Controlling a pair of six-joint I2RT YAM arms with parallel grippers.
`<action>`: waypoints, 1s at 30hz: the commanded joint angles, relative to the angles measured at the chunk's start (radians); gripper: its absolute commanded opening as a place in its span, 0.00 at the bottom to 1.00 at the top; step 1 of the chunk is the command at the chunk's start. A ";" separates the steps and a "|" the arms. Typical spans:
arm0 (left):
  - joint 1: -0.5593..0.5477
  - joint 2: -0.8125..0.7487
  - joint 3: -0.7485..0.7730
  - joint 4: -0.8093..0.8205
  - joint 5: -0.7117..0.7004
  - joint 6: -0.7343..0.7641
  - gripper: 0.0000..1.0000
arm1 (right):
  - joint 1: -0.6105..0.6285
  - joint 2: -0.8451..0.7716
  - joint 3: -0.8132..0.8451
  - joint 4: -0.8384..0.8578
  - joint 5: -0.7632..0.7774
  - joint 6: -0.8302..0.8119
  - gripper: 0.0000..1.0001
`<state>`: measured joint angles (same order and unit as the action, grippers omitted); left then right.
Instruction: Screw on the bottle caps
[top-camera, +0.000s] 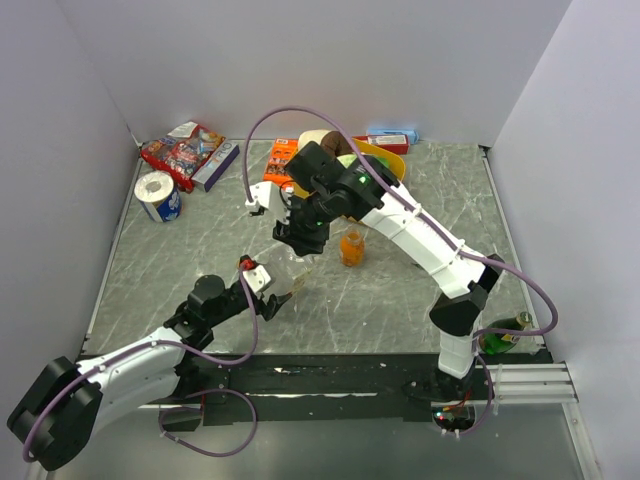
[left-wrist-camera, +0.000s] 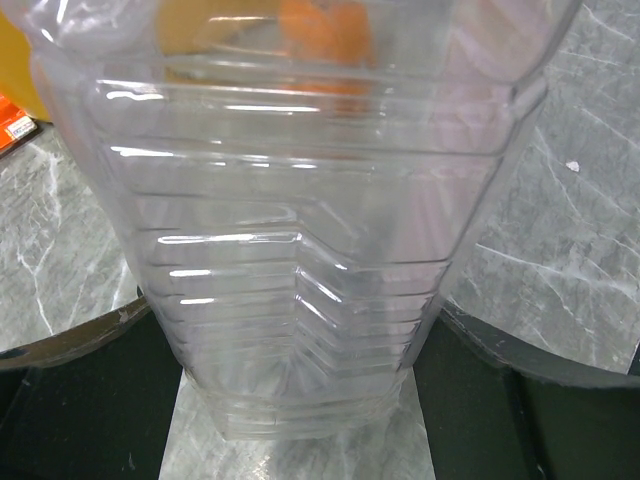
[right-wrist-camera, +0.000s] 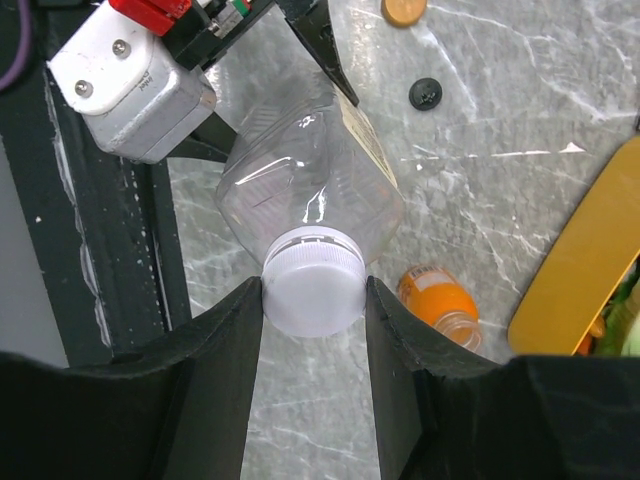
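Note:
A clear bottle (top-camera: 288, 270) stands on the table in the jaws of my left gripper (top-camera: 278, 296). It fills the left wrist view (left-wrist-camera: 300, 230), with a dark finger on each side of its base. My right gripper (right-wrist-camera: 313, 300) is shut on the white cap (right-wrist-camera: 313, 290), which sits on that bottle's neck (right-wrist-camera: 310, 190); in the top view the right gripper (top-camera: 303, 240) is right above the bottle. An orange drink bottle (top-camera: 351, 248) stands uncapped beside it (right-wrist-camera: 440, 305). The orange-gold cap (right-wrist-camera: 404, 10) and the black cap (right-wrist-camera: 427, 94) lie loose on the table.
Snack bags (top-camera: 185, 150) and a blue-white roll (top-camera: 158, 196) sit at the back left. An orange packet (top-camera: 283, 160) and a yellow bowl (top-camera: 385, 158) are at the back middle. A green glass bottle (top-camera: 505, 335) lies by the right arm's base.

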<state>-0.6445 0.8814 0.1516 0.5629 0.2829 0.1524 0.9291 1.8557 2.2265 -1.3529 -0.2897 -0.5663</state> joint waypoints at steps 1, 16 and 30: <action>-0.007 -0.004 0.051 0.223 0.030 -0.037 0.01 | 0.024 0.016 0.004 -0.213 0.063 -0.015 0.25; 0.017 0.074 0.040 0.232 0.075 -0.068 0.01 | 0.019 -0.062 0.021 -0.164 0.078 -0.001 0.66; 0.042 0.077 0.042 0.201 0.219 -0.057 0.01 | -0.113 -0.348 -0.229 -0.068 -0.092 -0.264 1.00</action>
<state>-0.6140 0.9733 0.1528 0.7139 0.4000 0.1070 0.8787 1.7416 2.1460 -1.3380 -0.2813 -0.6266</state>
